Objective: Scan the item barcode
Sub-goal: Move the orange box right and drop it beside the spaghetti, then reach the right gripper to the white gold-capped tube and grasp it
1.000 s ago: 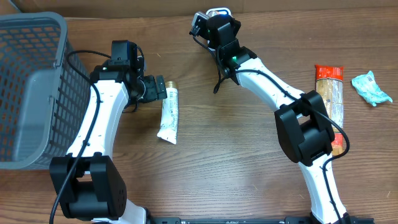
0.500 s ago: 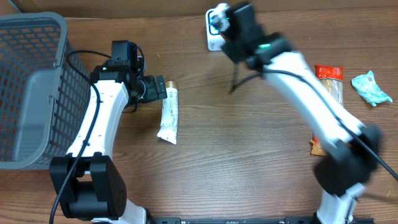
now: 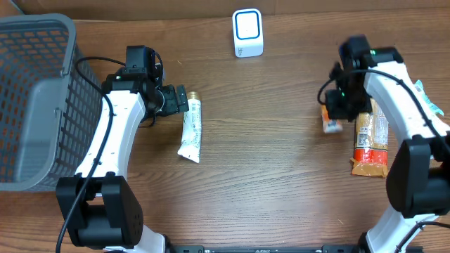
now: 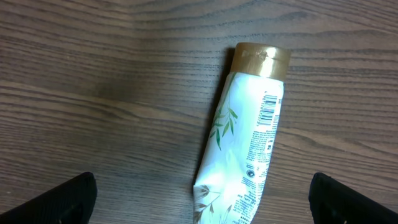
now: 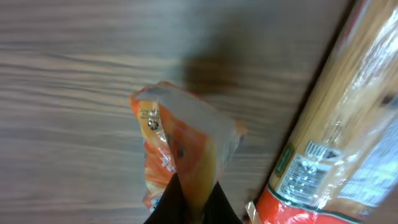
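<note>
Fills the overhead view from edge to edge: brown wood-grain table (image 3: 267, 176). Takes up the far left corner: grey mesh basket (image 3: 35, 105), standing upright. Reaches out beside the basket: left gripper (image 3: 179, 99), jaws spread as wide as they go and holding nothing, just beside the gold cap (image 3: 193, 95) of a white tube (image 3: 190, 130). Lies flat on the wood, that tube, barcode side up in the left wrist view, between the two dark fingertips (image 4: 68, 199) without touching either. Lies along the right side of the table: long clear pack of spaghetti (image 3: 371, 137) with red ends, partly under the right arm. Stands at the far edge, between the two arms: small white scanner (image 3: 247, 32) with a blue-rimmed window, well apart from both grippers. Closes fully on the top edge of a small orange packet (image 3: 330, 121): right gripper (image 5: 193, 202), fingertips pinched together on the plastic. Hangs from that pinch above the wood, crumpled, just beside the spaghetti pack on the side toward the table's middle, and well short of the scanner. Impossible to tell whether the packet touches the table.
</note>
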{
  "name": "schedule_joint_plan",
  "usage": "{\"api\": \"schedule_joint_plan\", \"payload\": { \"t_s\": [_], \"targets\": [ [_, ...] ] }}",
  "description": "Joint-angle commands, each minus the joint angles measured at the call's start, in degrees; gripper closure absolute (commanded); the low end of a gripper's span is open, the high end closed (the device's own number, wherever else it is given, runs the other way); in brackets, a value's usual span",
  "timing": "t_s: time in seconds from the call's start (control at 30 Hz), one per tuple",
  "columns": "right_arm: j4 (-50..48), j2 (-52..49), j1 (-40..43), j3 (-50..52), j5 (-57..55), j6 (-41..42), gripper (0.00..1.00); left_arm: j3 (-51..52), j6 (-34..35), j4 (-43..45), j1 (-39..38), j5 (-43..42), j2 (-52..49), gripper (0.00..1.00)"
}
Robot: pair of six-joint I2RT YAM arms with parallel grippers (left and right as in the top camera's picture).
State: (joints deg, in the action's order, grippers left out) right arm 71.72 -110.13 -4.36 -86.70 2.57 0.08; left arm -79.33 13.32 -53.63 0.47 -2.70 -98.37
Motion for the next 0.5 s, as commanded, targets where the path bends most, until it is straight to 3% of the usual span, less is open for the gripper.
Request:
{"api": "schedule_joint_plan", "payload": {
  "t_s": [0.0,0.03,0.2,0.27,0.47],
  "targets": [
    [-0.79,1.25,4.74,1.36,0.76,3.41,0.78,-0.63,-1.07,0.00,-0.11,0.37,0.50,0.00],
    [-0.83,1.29,5.81,1.20,0.98,4.17,0.44,-0.63,-1.07,0.00,-0.11,0.37,0.50,0.00],
    [2.97,1.49,7.48,-6.47,10.88,5.07,0.23,-0.63,-1.07,0.00,-0.11,0.37,0.50,0.00],
    [2.73,1.49,6.64,-9.46,16.55,5.09,0.03,-0.63,-1.07,0.00,-0.11,0.37,0.50,0.00],
    [-8.85,0.90,1.07,-10.47,38.03,5.11,0.00,-0.63,-1.07,0.00,-0.11,0.37,0.50,0.00]
  ]
}}
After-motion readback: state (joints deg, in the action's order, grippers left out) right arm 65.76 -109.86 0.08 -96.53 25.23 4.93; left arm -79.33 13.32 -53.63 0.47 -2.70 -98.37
